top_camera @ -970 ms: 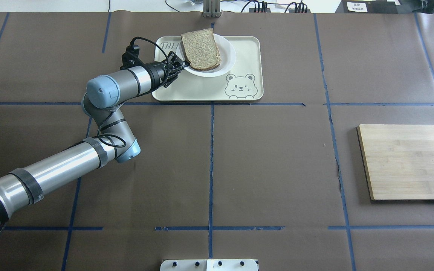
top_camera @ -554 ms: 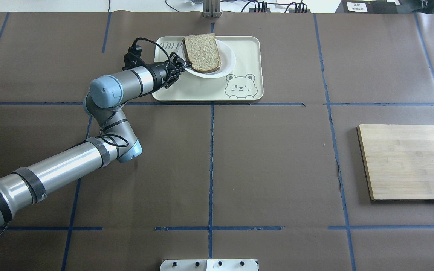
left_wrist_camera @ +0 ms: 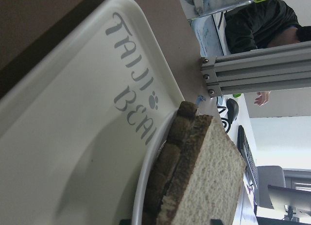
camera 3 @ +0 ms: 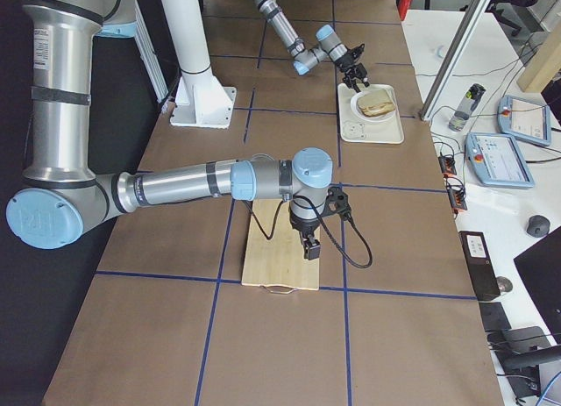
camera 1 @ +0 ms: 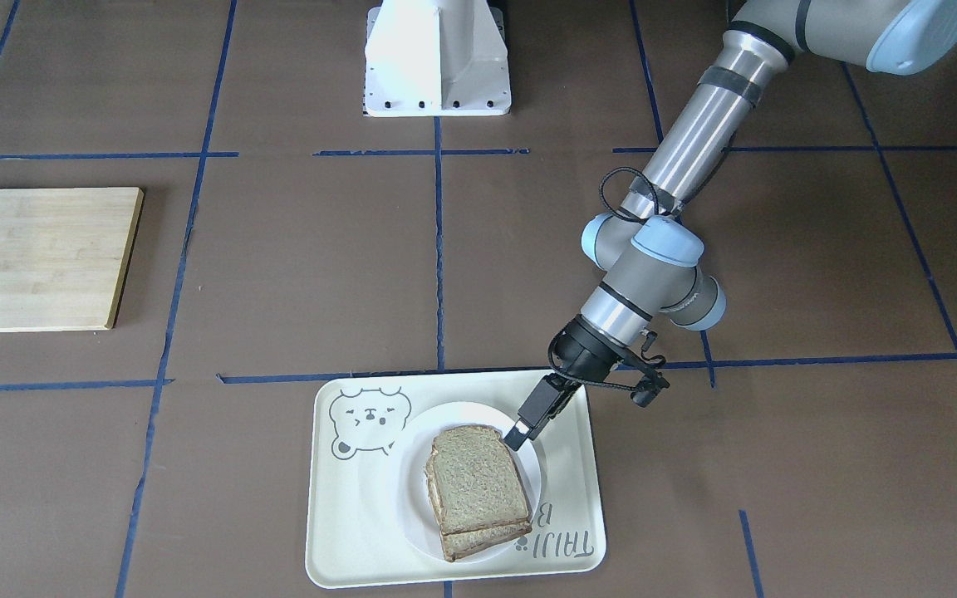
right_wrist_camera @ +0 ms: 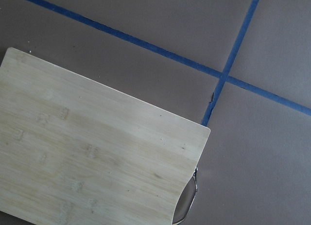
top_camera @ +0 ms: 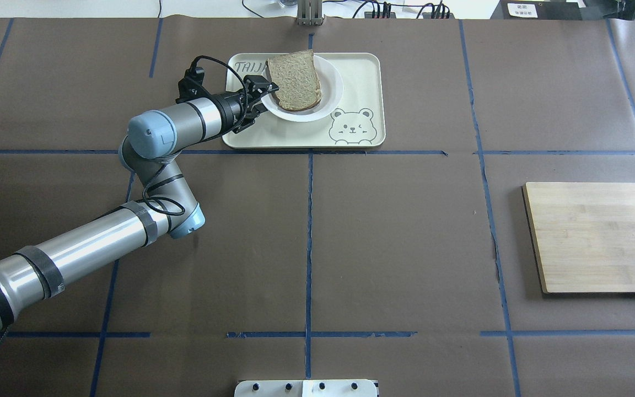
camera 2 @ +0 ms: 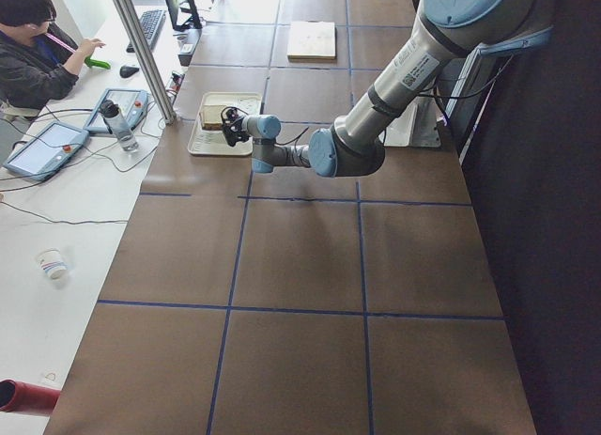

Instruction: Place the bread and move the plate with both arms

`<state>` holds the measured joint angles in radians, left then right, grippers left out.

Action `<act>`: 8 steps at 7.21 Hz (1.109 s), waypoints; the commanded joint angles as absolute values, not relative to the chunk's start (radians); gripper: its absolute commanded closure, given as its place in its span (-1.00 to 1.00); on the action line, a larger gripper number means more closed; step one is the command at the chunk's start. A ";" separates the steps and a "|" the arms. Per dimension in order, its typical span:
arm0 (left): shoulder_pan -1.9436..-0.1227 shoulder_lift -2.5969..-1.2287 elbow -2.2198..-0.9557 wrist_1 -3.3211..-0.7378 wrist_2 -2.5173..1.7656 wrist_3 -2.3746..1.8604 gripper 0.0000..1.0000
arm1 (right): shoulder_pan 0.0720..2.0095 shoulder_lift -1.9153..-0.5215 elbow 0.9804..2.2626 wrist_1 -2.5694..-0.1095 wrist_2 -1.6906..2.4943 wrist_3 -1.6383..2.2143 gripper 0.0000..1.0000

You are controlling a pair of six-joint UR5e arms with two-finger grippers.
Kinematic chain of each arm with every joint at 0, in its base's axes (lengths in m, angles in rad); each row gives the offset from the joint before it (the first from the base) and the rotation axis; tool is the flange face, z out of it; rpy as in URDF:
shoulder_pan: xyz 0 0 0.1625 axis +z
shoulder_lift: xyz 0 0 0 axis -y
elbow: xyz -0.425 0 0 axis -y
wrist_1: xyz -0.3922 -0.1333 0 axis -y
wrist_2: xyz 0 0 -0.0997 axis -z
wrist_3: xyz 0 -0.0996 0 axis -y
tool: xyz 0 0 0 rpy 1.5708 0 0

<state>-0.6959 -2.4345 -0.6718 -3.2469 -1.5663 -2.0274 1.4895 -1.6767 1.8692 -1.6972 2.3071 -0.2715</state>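
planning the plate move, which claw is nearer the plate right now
Left. The left claw is at the plate's rim on the tray; the right claw hangs over the cutting board, far down the table.

Brown table (top_camera: 405,248), blue tape lines (top_camera: 308,248); white desk (camera 2: 47,341) beside.

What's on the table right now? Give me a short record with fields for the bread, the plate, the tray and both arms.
bread: plain slice, lying atop a second slice
plate: white, round, holds both slices, sits on the tray
tray: cream, bear drawing, on the side away from the robot
left arm: reaches to the plate; fingers at its rim beside the bread; opening
right arm: above the wooden board, apart from the tray; empty, open or shut unclear
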 commanded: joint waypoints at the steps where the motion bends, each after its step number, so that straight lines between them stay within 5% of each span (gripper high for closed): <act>1: -0.759 -2.347 -0.770 -3.243 -1.676 -2.023 -0.75 | 1.489 -1.677 1.870 -1.698 2.307 -0.270 -1.00; 4: -0.921 -2.234 -0.933 -3.003 -2.024 -1.795 -0.89 | 1.489 -1.677 1.870 -1.698 2.307 -0.270 -1.00; 8: -1.122 -1.981 -1.182 -2.541 -2.218 -0.930 -0.98 | 1.537 -1.707 1.865 -1.698 2.307 -0.178 -1.00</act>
